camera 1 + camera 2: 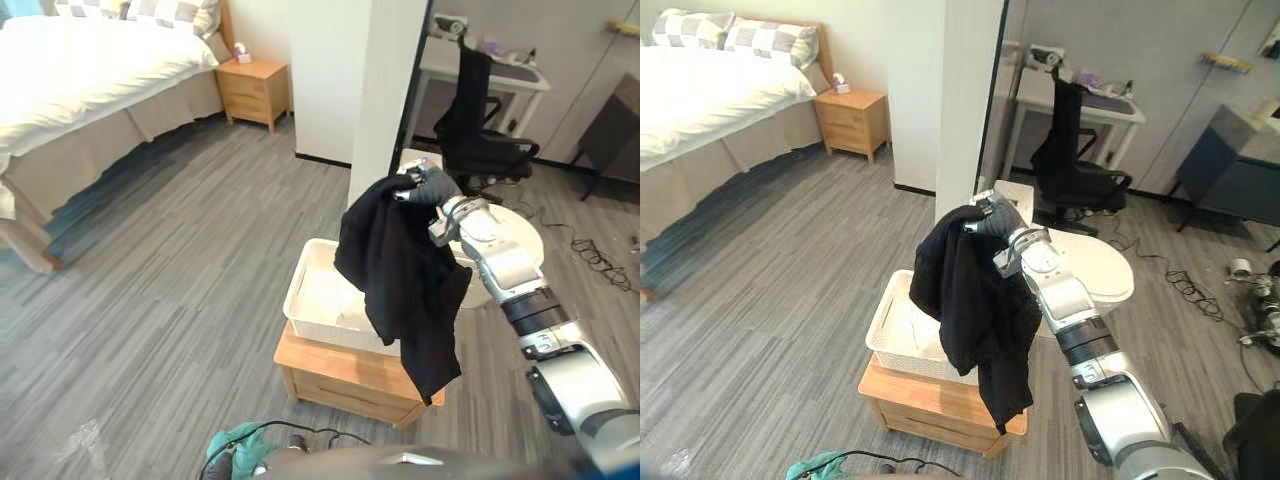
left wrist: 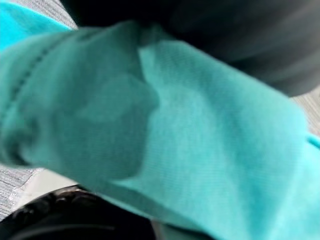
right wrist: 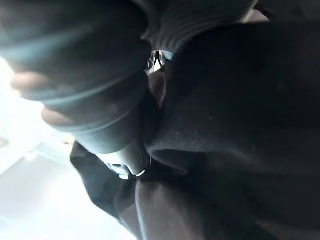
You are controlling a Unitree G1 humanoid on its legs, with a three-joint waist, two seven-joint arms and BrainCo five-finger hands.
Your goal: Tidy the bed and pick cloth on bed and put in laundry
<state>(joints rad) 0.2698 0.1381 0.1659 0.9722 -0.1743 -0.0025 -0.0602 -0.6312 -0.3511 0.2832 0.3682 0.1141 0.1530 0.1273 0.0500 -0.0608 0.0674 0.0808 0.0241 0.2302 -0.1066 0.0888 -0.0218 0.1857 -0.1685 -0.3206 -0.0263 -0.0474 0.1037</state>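
Now, nearest me, teal cloth (image 2: 200,150) covers my left hand (image 2: 75,220), which grips it, while farther out my right hand (image 1: 425,188) clutches the black garment (image 1: 400,270) hanging over the white basket (image 1: 298,292), the bed (image 1: 80,70) beyond

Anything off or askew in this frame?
Slightly: the black cloth garment gripped by the right hand hangs past the white plastic basket's near-right rim, its tail dangling before the low wooden stand's corner, not inside.
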